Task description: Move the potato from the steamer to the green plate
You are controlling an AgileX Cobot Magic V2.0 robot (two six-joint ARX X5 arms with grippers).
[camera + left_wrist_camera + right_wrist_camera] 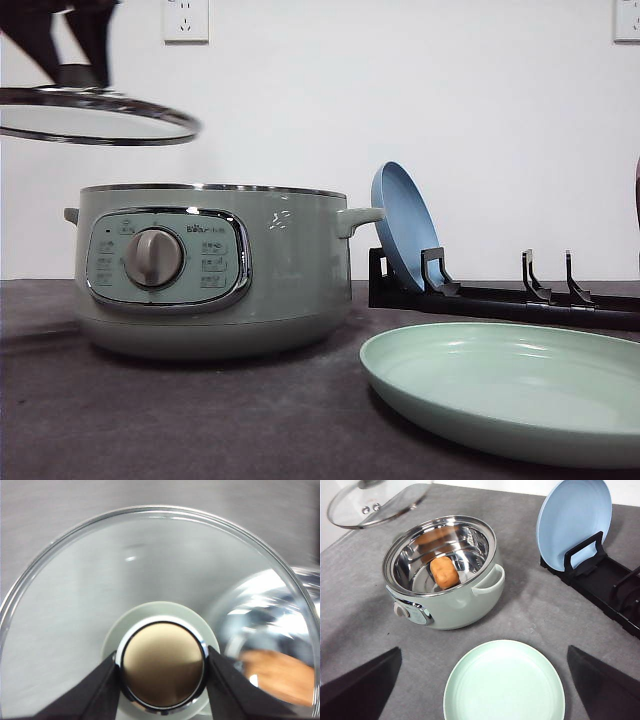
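One potato (444, 571) lies on the shiny floor of the one steamer (215, 270), near the middle of the bowl, with bare metal all around it. The steamer is uncovered and stands on the grey desk (530, 610).

One glass lid (95, 115) hangs in the air above and to the left of the steamer, clear of its rim. The left pincer (163, 667) pinches the lid's round knob (163, 666), one dark finger pressed against each side. In the left wrist view, the potato shows as an orange blur through the glass.

There are two plates. The green plate (504, 682) lies flat on the desk in front of the steamer and slightly to its right, a strip of bare desk between them. The blue plate (573, 524) stands on edge in the first slot of one black rack (520, 297), behind the green plate and to the right of the steamer's side handle (358, 219); the rack's other slots hold nothing.

The right pincer (485, 685) is spread wide, its two dark fingertips (360, 685) flanking the green plate from above and gripping nothing. The steamer's mouth lies open to it from above.
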